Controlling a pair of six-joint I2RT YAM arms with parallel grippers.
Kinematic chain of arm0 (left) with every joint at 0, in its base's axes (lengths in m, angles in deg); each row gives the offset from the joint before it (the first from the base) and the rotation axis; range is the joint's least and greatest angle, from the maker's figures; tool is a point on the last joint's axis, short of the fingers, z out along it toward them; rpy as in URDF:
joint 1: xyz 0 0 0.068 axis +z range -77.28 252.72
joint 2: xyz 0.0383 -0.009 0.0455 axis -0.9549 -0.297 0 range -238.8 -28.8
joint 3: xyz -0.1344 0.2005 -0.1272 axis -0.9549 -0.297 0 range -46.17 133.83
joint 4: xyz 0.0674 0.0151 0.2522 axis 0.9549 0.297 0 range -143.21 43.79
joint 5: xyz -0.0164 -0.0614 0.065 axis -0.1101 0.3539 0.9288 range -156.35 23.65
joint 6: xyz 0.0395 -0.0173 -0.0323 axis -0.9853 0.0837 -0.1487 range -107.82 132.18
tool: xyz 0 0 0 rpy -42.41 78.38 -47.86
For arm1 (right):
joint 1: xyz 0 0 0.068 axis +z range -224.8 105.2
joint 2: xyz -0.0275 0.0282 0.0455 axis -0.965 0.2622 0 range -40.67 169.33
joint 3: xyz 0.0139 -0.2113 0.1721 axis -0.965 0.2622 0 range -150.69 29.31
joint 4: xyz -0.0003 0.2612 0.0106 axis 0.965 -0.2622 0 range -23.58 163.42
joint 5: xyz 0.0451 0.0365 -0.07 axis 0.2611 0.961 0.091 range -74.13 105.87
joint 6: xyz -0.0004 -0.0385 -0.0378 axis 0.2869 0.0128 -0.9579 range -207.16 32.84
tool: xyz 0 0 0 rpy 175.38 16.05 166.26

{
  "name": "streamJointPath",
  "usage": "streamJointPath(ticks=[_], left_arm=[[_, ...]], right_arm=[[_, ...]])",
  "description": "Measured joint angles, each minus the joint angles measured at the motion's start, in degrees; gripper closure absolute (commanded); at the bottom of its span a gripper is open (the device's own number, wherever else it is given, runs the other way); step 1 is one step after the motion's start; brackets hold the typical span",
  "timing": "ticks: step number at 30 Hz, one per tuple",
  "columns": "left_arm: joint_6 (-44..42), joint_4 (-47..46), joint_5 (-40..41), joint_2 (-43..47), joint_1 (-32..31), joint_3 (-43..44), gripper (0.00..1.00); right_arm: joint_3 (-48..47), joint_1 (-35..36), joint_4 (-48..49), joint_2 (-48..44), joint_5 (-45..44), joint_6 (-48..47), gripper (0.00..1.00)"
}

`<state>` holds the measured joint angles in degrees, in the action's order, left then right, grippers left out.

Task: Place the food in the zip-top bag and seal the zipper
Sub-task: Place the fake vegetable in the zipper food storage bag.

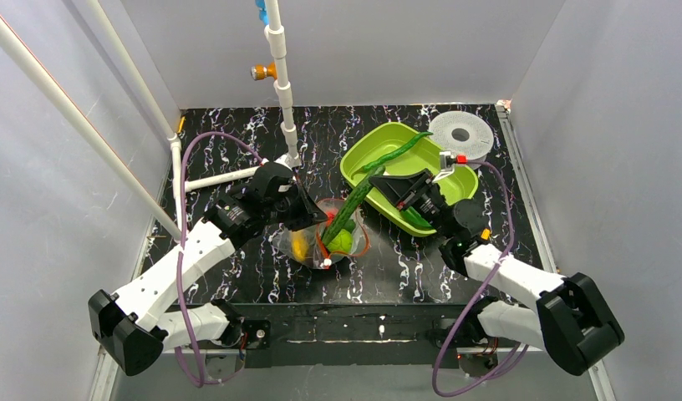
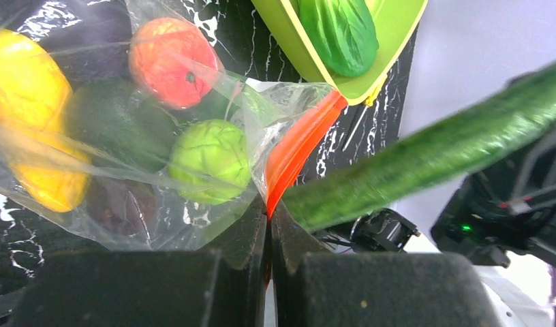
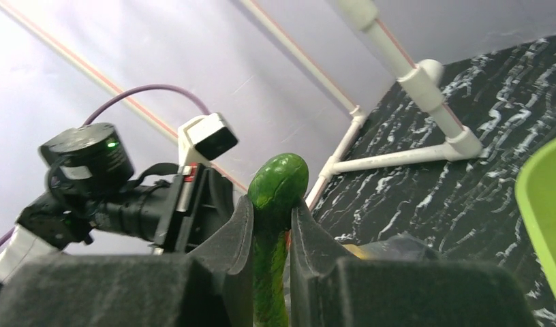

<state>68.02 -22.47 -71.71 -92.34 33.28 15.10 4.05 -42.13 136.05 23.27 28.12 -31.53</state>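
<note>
- My left gripper (image 2: pixel 269 235) is shut tight. It pinches the zipper (image 2: pixel 299 146), the red-orange strip, at the bottom middle of the left wrist view. That holds the mouth of the zip-top bag (image 2: pixel 282 109) open.
- My right gripper (image 3: pixel 270 221) is closed around the cucumber (image 3: pixel 279 180). I hold it near one end, in the middle of the right wrist view.
- The bag sits in the middle of the top view, between my two arms.
- Some food is in the bag now. I can see a yellow fruit (image 2: pixel 30 88) at the left, a red-orange fruit (image 2: pixel 170 61) near the top, and a round green one (image 2: pixel 210 160) in the middle. Two darker things lie in there too, but I cannot tell what they are.
- The far end of the cucumber points down at the bag's mouth, just beside the zipper. I cannot tell if the tip is inside yet.
- The bok choy (image 2: pixel 340 30) lies in the lime-green tray (image 2: pixel 289 30) at the top of the left wrist view. The long green pepper (image 1: pixel 400 149) lies across that tray too.
- So I think I am partway. The cucumber has to go in, then the bok choy and the pepper.
- The zipper is not pressed shut yet. That comes last.
</note>
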Motion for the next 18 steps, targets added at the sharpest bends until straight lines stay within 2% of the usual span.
streamJointPath(ticks=[8,12,18], left_arm=[[3.4,-2.27,-1.16,0.06,0.02,-0.86,1.0],[4.16,-2.47,-1.17,0.1,0.02,-0.86,1.0],[5.07,-2.51,-1.23,0.1,0.02,-0.86,1.0]], right_arm=[[3.33,0.96,11.74,10.34,-5.2,1.44,0.98],[3.64,3.18,18.13,14.73,-6.57,3.32,0.91],[5.04,7.98,21.36,17.78,-8.35,4.0,0.82]])
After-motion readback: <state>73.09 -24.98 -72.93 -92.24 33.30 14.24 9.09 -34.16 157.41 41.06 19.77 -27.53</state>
